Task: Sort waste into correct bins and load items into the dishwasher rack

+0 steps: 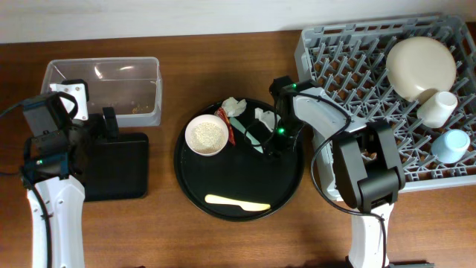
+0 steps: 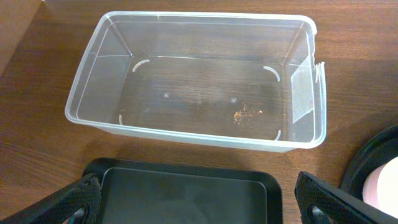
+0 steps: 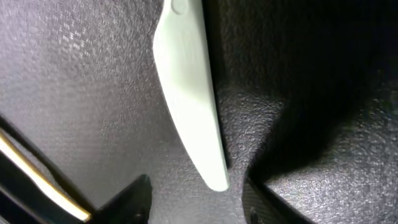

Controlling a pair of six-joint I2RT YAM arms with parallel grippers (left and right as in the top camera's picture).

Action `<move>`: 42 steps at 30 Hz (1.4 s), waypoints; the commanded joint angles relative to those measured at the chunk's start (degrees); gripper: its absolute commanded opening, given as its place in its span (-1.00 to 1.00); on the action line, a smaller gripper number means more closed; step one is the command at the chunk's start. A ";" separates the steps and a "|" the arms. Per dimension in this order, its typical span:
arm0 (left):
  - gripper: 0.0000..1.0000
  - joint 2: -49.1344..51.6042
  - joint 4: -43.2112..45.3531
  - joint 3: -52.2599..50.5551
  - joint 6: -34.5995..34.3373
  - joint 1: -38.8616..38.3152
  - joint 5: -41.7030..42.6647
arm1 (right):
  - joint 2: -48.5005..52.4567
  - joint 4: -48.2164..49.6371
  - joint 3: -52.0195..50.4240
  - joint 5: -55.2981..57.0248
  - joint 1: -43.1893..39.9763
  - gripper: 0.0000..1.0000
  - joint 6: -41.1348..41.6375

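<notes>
My right gripper (image 1: 274, 140) stands open low over the round black tray (image 1: 286, 186). In the right wrist view the mint-green knife (image 3: 189, 93) lies flat on the tray, its blade tip between my right gripper's (image 3: 199, 202) fingers and closer to the right one. The pink-rimmed bowl (image 1: 207, 135) holds rice-like grains. A red wrapper (image 1: 226, 125) and a white paper wad (image 1: 234, 106) lie beside it. The yellow knife (image 1: 236, 202) rests at the tray's front. My left gripper (image 2: 199, 208) hangs wide open and empty over the black rectangular tray (image 2: 186, 196), just short of the clear tub (image 2: 87, 93).
The grey dishwasher rack (image 1: 349, 59) at the right holds a cream plate (image 1: 420, 65), a white cup (image 1: 437, 106) and a light-blue cup (image 1: 451, 145). A few orange crumbs (image 2: 245, 113) lie in the clear tub. Another white scrap (image 1: 264, 115) lies on the round tray.
</notes>
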 commanded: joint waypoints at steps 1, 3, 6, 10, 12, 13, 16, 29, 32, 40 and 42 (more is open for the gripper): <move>0.99 0.02 0.11 1.20 -0.72 0.26 -0.35 | 0.55 -0.11 -0.33 0.98 0.09 -0.20 -0.46; 0.99 0.02 0.11 1.20 -0.72 0.26 -0.35 | 0.55 0.07 -0.33 1.03 0.61 -0.21 -0.48; 0.99 0.02 0.11 1.20 -0.72 0.26 -0.35 | 0.55 0.55 -0.33 1.01 1.38 -0.47 -0.46; 0.99 0.02 0.11 1.20 -0.72 0.26 -0.35 | 0.55 0.22 -0.31 -0.31 1.92 -0.47 -0.26; 0.99 0.02 0.11 1.20 -0.72 0.26 -0.37 | 0.55 0.13 -0.31 -0.37 1.79 -0.46 -0.26; 0.99 0.02 0.11 1.20 -0.72 0.26 -0.35 | 0.55 0.09 -0.33 -0.79 1.75 -0.46 -0.26; 0.99 0.02 0.11 1.20 -0.72 0.26 -0.35 | 0.55 0.02 -0.33 -3.13 1.81 -0.37 -0.26; 0.99 0.02 0.11 1.20 -0.72 0.26 -0.35 | 0.55 -1.16 -0.33 -4.83 1.81 -0.27 0.61; 0.99 0.02 0.11 1.20 -0.72 0.26 -0.35 | 0.55 -3.48 -0.44 -4.85 1.81 -0.17 0.63; 0.99 0.02 0.11 1.20 -0.72 0.26 -0.35 | 0.55 2.23 -4.52 -7.26 2.95 -0.19 4.70; 0.99 0.02 0.11 1.20 -0.72 0.26 -0.35 | 0.55 2.71 -4.50 -7.15 4.04 -0.18 5.05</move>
